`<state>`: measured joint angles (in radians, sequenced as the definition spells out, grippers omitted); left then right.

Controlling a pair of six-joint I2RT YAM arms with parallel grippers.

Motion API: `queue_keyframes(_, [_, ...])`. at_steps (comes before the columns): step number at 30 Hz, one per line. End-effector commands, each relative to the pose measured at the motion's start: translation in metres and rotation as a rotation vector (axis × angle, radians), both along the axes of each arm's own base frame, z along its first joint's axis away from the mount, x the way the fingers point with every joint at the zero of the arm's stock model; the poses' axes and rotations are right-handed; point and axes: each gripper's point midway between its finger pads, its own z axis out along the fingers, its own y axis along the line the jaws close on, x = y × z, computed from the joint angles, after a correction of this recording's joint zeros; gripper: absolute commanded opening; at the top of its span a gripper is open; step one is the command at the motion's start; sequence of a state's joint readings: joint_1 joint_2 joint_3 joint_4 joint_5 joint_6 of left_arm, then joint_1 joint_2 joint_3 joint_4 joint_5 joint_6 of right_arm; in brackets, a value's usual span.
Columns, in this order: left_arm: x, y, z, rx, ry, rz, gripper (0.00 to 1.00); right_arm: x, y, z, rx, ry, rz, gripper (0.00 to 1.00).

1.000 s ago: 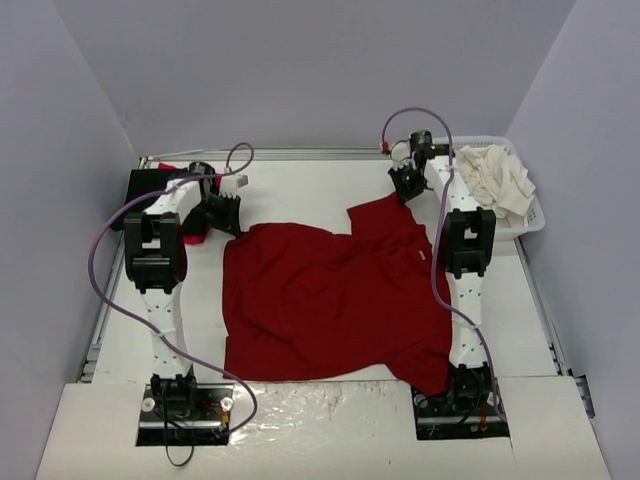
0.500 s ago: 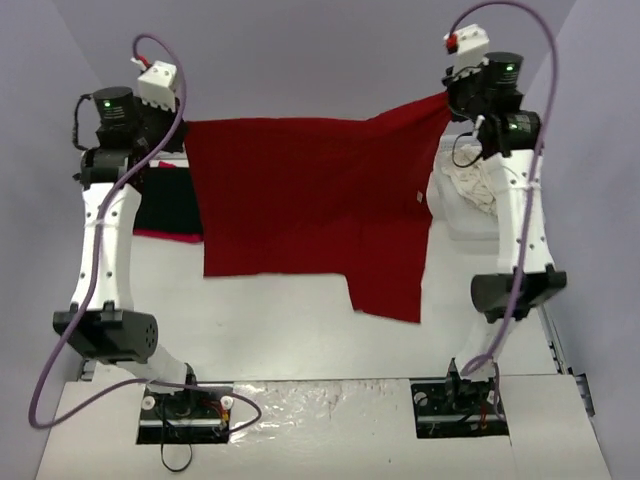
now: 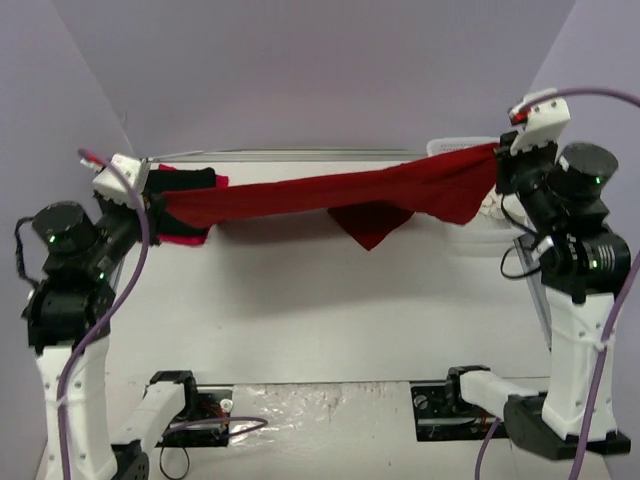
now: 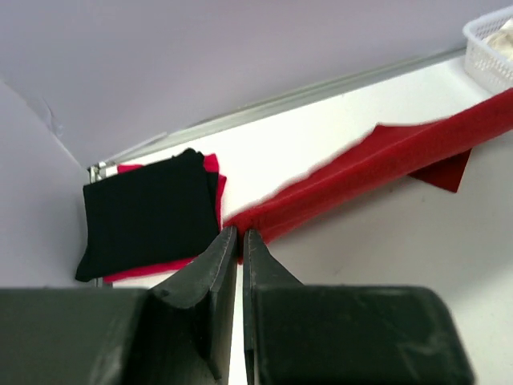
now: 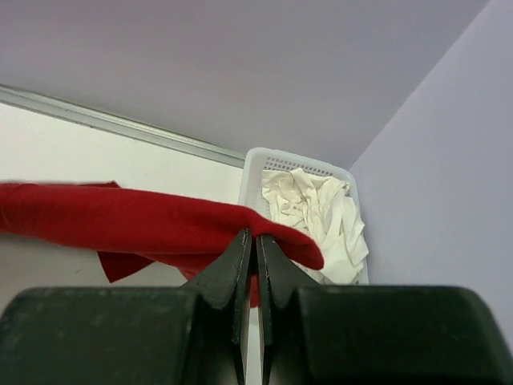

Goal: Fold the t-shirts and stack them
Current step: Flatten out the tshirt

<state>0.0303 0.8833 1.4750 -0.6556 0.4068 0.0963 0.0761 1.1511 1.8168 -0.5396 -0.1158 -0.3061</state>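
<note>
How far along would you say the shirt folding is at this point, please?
Done: a folded black shirt lies on a bright red one in the far left corner. In hand: the dark red shirt hangs stretched in the air, with the left gripper and right gripper each shut on an end. Left: folding and stacking it, then the cream cloth in the basket.

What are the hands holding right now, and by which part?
Both hold the dark red shirt, stretched in the air between them: the left hand pinches its left end, the right hand its right end. Which edge cannot be told.
</note>
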Motion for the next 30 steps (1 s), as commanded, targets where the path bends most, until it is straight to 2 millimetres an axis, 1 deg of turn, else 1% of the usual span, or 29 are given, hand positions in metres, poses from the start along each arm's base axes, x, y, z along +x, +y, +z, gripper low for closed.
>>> queue_keyframes(1, [-0.04,0.0,0.029,-0.022,-0.097,0.012,0.02,-0.056,-0.013,0.042,0.054,-0.172,-0.045,0.0])
queue_keyframes(4, [-0.059,0.0,0.044,-0.035,-0.132,0.022,0.02,-0.076,-0.025,0.057,0.07,-0.224,-0.085,0.0])
queue_keyframes(5, [-0.067,0.001,0.058,-0.037,-0.161,0.028,0.03,-0.082,-0.024,0.069,0.077,-0.256,-0.077,0.0])
queue_keyframes(7, [-0.069,0.002,0.07,-0.037,-0.181,0.04,0.02,-0.085,-0.026,0.081,0.088,-0.282,-0.089,0.0])
queue_keyframes(8, [-0.073,0.003,0.082,-0.038,-0.208,0.044,0.02,-0.082,-0.027,0.091,0.093,-0.298,-0.094,0.0])
queue_keyframes(9, [-0.066,0.005,0.083,-0.038,-0.203,0.052,0.02,-0.078,-0.028,0.096,0.099,-0.303,-0.095,0.0])
queue_keyframes(10, [-0.064,0.005,0.091,-0.038,-0.223,0.056,0.02,-0.062,-0.029,0.095,0.102,-0.285,-0.102,0.0])
queue_keyframes(11, [-0.058,0.007,0.092,-0.033,-0.224,0.06,0.02,-0.059,-0.03,0.103,0.103,-0.302,-0.104,0.0])
queue_keyframes(12, [-0.043,0.009,0.09,-0.03,-0.204,0.073,0.02,-0.05,-0.033,0.108,0.102,-0.312,-0.118,0.0])
queue_keyframes(13, [-0.033,0.014,0.089,-0.025,-0.199,0.099,0.02,-0.025,-0.036,0.101,0.104,-0.279,-0.132,0.0])
queue_keyframes(14, [-0.012,0.017,0.089,-0.02,-0.188,0.106,0.02,-0.014,-0.04,0.101,0.1,-0.278,-0.147,0.0])
queue_keyframes(15, [0.001,0.019,0.088,-0.015,-0.18,0.114,0.02,-0.004,-0.046,0.108,0.098,-0.296,-0.176,0.0])
queue_keyframes(16, [0.013,0.021,0.088,-0.012,-0.174,0.123,0.02,0.027,-0.05,0.094,0.092,-0.25,-0.189,0.0])
queue_keyframes(17, [0.04,0.022,0.079,-0.01,-0.136,0.126,0.02,0.041,-0.052,0.09,0.087,-0.236,-0.195,0.0])
queue_keyframes(18, [0.053,0.023,0.079,-0.011,-0.13,0.128,0.02,0.052,-0.054,0.092,0.083,-0.236,-0.205,0.0])
queue_keyframes(19, [0.066,0.023,0.075,-0.01,-0.113,0.128,0.02,0.085,-0.057,0.071,0.078,-0.179,-0.213,0.0])
queue_keyframes(20, [0.082,0.025,0.074,-0.009,-0.115,0.133,0.02,0.1,-0.058,0.063,0.074,-0.16,-0.216,0.0])
queue_keyframes(21, [0.108,0.026,0.057,-0.004,-0.071,0.136,0.02,0.112,-0.06,0.059,0.072,-0.151,-0.221,0.0])
queue_keyframes(22, [0.122,0.027,0.051,-0.001,-0.061,0.135,0.02,0.141,-0.061,0.034,0.066,-0.093,-0.223,0.0])
queue_keyframes(23, [0.15,0.028,0.034,0.003,-0.025,0.133,0.02,0.153,-0.063,0.024,0.062,-0.074,-0.224,0.0])
queue_keyframes(24, [0.162,0.028,0.031,0.009,-0.021,0.13,0.02,0.165,-0.062,0.016,0.06,-0.06,-0.219,0.0])
queue_keyframes(25, [0.175,0.028,0.024,0.012,-0.01,0.125,0.02,0.186,-0.062,-0.005,0.056,-0.017,-0.214,0.0])
queue_keyframes(26, [0.202,0.029,0.002,0.016,0.037,0.122,0.02,0.194,-0.062,-0.013,0.05,-0.005,-0.213,0.0])
queue_keyframes(27, [0.215,0.027,-0.01,0.02,0.061,0.109,0.02,0.203,-0.06,-0.02,0.042,0.005,-0.206,0.0])
queue_keyframes(28, [0.228,0.026,-0.02,0.024,0.084,0.096,0.02,0.22,-0.059,-0.042,0.026,0.046,-0.207,0.0])
queue_keyframes(29, [0.239,0.025,-0.019,0.031,0.091,0.085,0.02,0.227,-0.061,-0.05,0.008,0.058,-0.225,0.0])
queue_keyframes(30, [0.267,0.02,-0.058,0.038,0.174,0.049,0.02,0.235,-0.061,-0.059,-0.023,0.07,-0.235,0.0])
